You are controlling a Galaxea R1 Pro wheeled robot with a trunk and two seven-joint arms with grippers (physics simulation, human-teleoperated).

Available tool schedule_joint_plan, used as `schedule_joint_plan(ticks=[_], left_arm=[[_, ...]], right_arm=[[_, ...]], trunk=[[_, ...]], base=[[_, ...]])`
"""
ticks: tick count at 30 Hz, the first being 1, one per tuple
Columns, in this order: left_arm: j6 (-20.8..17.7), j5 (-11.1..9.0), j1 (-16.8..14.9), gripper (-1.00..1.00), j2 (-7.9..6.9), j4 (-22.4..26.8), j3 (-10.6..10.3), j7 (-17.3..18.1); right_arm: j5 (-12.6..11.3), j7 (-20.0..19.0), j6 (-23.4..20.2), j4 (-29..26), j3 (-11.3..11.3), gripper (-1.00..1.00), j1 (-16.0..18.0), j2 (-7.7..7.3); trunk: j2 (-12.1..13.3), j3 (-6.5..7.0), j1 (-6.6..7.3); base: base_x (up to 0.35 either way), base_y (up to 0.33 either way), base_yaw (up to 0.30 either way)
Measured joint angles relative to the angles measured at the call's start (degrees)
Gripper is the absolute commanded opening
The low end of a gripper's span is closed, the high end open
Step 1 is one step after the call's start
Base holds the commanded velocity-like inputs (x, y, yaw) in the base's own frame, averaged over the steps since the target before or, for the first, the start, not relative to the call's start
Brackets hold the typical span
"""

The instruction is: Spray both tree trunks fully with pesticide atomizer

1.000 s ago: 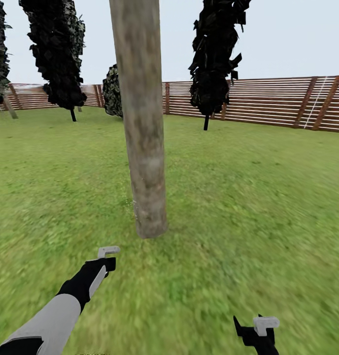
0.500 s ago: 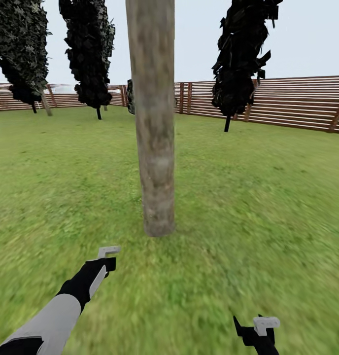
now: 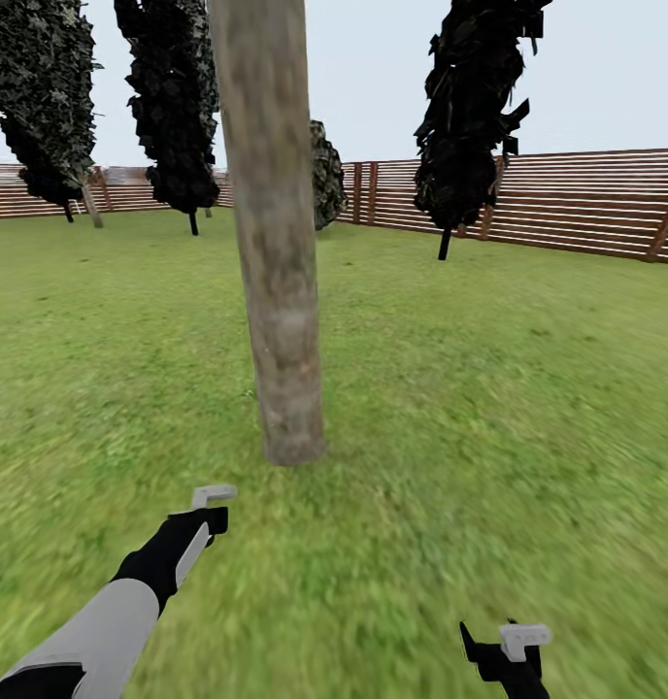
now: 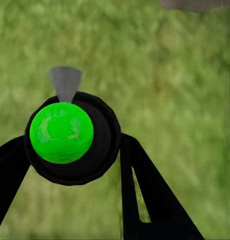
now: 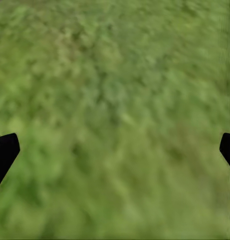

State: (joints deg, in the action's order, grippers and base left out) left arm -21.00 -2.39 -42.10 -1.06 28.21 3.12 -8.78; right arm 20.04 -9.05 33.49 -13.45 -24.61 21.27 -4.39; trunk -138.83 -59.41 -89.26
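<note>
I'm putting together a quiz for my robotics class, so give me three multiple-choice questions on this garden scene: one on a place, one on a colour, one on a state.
1. Where does the thick tree trunk stand?
A. on the lawn, ahead of the robot
B. against the fence
C. on gravel
2. What colour is the ball on the pesticide atomizer in the left tool?
A. red
B. green
C. blue
3. How is the right tool?
A. shut on a bottle
B. shut on a branch
C. open, empty

Answers: A, lawn surrounds its base; B, bright green in the left wrist view; C, its fingers are wide apart over lawn.
</note>
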Motion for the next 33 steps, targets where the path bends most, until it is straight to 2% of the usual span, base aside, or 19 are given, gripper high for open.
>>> schedule_joint_plan(ticks=[8,11,13,16,18,20,23,25,27,29,30,31,33], left_arm=[[-0.4,0.0,0.0,-1.00,0.28,0.8,-0.3,0.1],[-2.2,0.3,-0.8,-1.00,2.08,1.2,-0.6,0.2],[-4.8,0.4,-1.8,-1.00,3.44,1.8,-0.7,0.2],[-6.4,0.5,-3.7,-1.00,4.22,2.7,-0.7,0.4],[-6.7,0.3,-4.7,-1.00,5.60,2.9,-0.8,0.5],[-7.0,0.6,-5.2,-1.00,6.04,3.0,-0.9,0.5],[-10.3,0.8,-7.2,-1.00,5.24,3.0,-1.1,0.8],[-11.2,0.9,-7.6,-1.00,3.78,3.0,-1.1,0.9],[-11.5,0.7,-7.8,-1.00,3.22,3.0,-1.3,0.9],[-11.6,0.5,-7.8,-1.00,3.49,3.0,-2.3,1.0],[-11.6,0.1,-7.8,-1.00,4.32,3.3,-4.6,1.0],[-11.7,0.1,-7.8,-1.00,5.12,3.7,-5.6,1.0],[-11.8,0.1,-7.8,-1.00,6.52,4.6,-6.4,1.0]], right_arm=[[0.0,0.0,0.0,0.0,0.0,1.00,0.0,-0.02],[0.0,0.0,0.0,0.0,0.0,1.00,0.0,0.00],[0.0,0.0,0.0,0.0,0.0,1.00,0.0,0.00],[0.0,0.0,0.0,0.0,0.0,1.00,0.0,-0.01],[0.0,0.0,0.0,0.0,0.0,1.00,0.0,-0.03],[0.0,0.0,0.0,0.0,0.0,1.00,0.0,-0.07],[0.0,0.0,0.0,0.0,0.0,1.00,0.0,-0.09],[0.0,0.0,0.0,0.0,0.0,1.00,0.0,-0.09],[0.0,0.0,0.0,0.0,0.0,1.00,0.0,-0.09],[0.0,0.0,0.0,0.0,0.0,1.00,0.0,-0.09],[0.0,-0.1,0.0,0.0,0.0,1.00,0.0,-0.09],[0.0,-0.1,0.0,0.0,0.0,1.00,0.0,-0.09],[0.0,-0.1,0.0,0.0,0.0,1.00,0.0,-0.09]], trunk=[[0.0,0.00,0.00],[0.0,0.00,0.00],[0.0,0.01,0.00],[0.0,0.00,0.00],[0.0,0.00,0.00],[0.0,0.00,0.00],[0.0,0.00,0.00],[0.0,0.00,0.00],[0.0,0.00,0.00],[0.0,0.00,0.00],[0.0,0.00,0.00],[0.0,0.00,0.00],[0.0,0.00,0.00]], base=[[0.000,-0.076,0.000],[0.000,-0.001,0.000],[0.000,0.000,0.000],[0.000,0.000,0.000],[0.000,0.000,0.000],[0.000,0.000,0.000],[0.000,0.000,0.000],[0.000,0.000,0.000],[0.000,0.000,0.000],[0.000,0.000,0.000],[0.000,0.000,0.000],[0.000,0.000,0.000],[0.000,0.000,0.000]])
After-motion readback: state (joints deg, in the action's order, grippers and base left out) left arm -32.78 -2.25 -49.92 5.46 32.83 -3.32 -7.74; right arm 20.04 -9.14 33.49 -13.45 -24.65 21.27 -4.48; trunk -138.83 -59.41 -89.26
